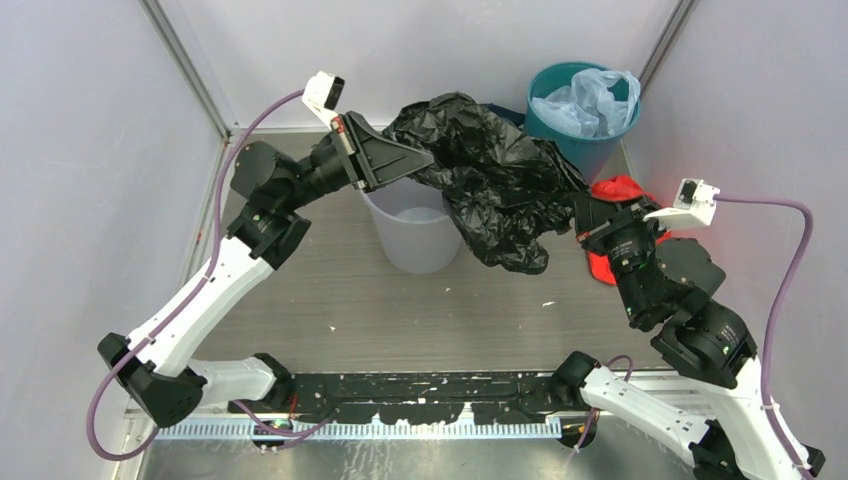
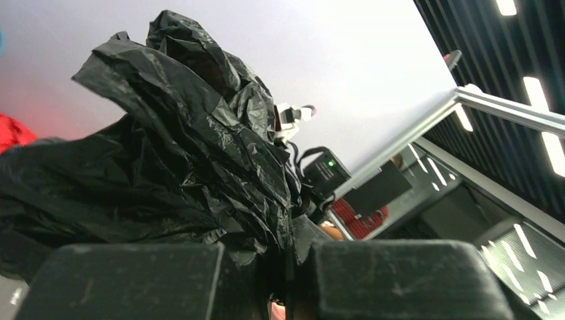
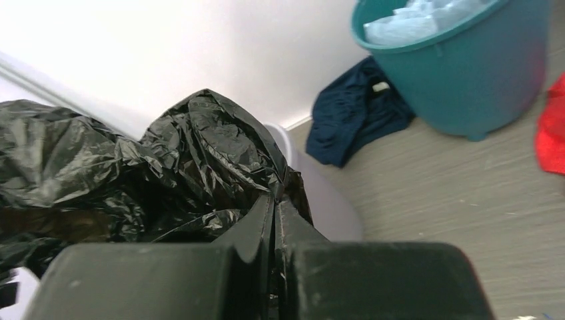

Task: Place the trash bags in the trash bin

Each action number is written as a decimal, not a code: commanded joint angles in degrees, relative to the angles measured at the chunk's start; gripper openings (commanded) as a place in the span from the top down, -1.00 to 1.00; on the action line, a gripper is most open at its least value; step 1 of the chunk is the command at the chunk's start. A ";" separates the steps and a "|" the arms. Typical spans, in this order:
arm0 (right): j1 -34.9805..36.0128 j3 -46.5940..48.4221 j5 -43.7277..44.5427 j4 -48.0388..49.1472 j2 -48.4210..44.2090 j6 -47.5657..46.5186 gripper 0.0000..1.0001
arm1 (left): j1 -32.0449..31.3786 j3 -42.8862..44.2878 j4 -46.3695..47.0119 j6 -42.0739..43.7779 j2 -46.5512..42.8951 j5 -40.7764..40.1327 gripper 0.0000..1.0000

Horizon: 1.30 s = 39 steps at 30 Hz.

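Note:
The black trash bag (image 1: 490, 185) hangs crumpled in the air between my two grippers, above and to the right of the light grey trash bin (image 1: 415, 240). Its lower folds droop outside the bin's right side. My left gripper (image 1: 425, 160) is above the bin's far rim, shut on the bag's left end (image 2: 200, 153); in its wrist view the fingers (image 2: 293, 247) pinch black plastic. My right gripper (image 1: 582, 215) is shut on the bag's right end. In the right wrist view the fingertips (image 3: 274, 200) clamp the bag (image 3: 200, 147), with the grey bin (image 3: 333, 210) just behind.
A teal bin (image 1: 585, 150) holding a pale blue plastic bag (image 1: 590, 100) stands at the back right; it also shows in the right wrist view (image 3: 460, 73). A red cloth (image 1: 615, 190) lies under my right wrist. A navy cloth (image 3: 353, 113) lies beside the teal bin.

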 commanded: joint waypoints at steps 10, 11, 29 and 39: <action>-0.04 3.78 16.49 -11.76 1.82 -6.00 0.98 | 4.06 4.68 21.94 -20.95 5.20 9.91 0.83; -0.05 4.05 16.99 -12.45 2.08 -6.08 0.97 | 4.41 5.18 22.92 -22.13 5.56 10.03 0.82; -0.09 12.57 10.51 -17.39 -2.49 -8.14 0.04 | 5.28 22.65 20.36 -24.78 14.51 12.76 0.81; -0.06 17.66 -6.99 -16.03 -1.91 -9.07 -0.52 | 5.22 34.23 24.55 -31.24 23.80 17.58 0.81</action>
